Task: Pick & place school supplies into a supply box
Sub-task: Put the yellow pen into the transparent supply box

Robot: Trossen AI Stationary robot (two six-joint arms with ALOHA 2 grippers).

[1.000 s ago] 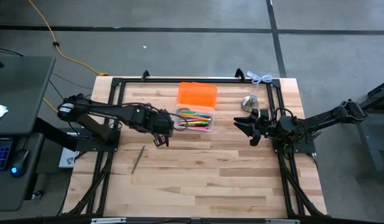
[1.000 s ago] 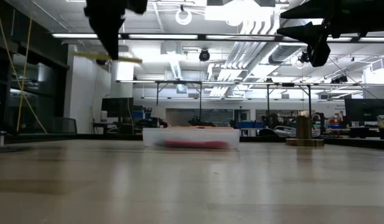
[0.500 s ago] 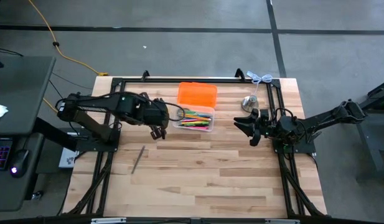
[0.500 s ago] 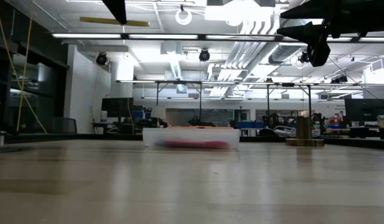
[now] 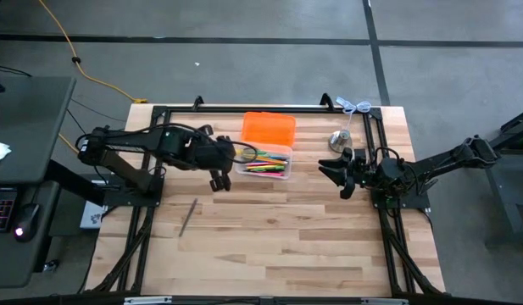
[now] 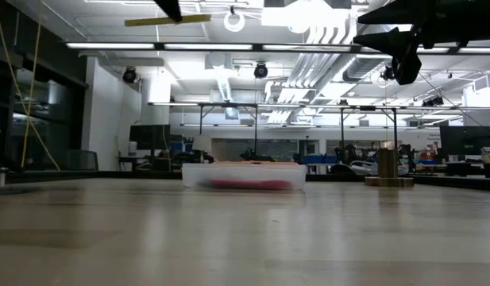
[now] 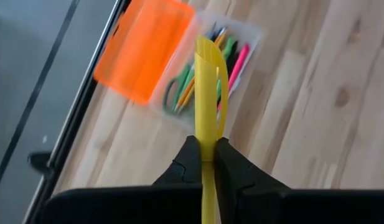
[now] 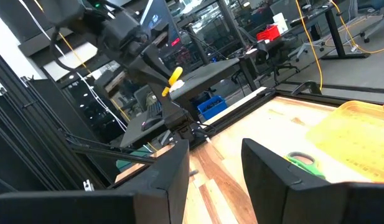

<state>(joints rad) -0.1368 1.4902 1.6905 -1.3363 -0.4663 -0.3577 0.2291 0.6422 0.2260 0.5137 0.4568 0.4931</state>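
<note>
Left gripper (image 7: pixel 205 163) clamped yellow marker (image 7: pixel 207 87), raised beside supply box (image 5: pixel 265 161) near table's far edge. Best approach: align marker along box length, centre over compartment, lower before release. Right gripper (image 5: pixel 339 175) waited near right edge, fingers parted, empty.

One camera looks straight down, another skims the tabletop; both share the supply box (image 5: pixel 265 159).

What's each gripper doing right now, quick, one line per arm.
Left gripper: shut on the yellow pen, held up beside the supply box.
Right gripper: open, holding nothing, waiting at the table's right side.
</note>
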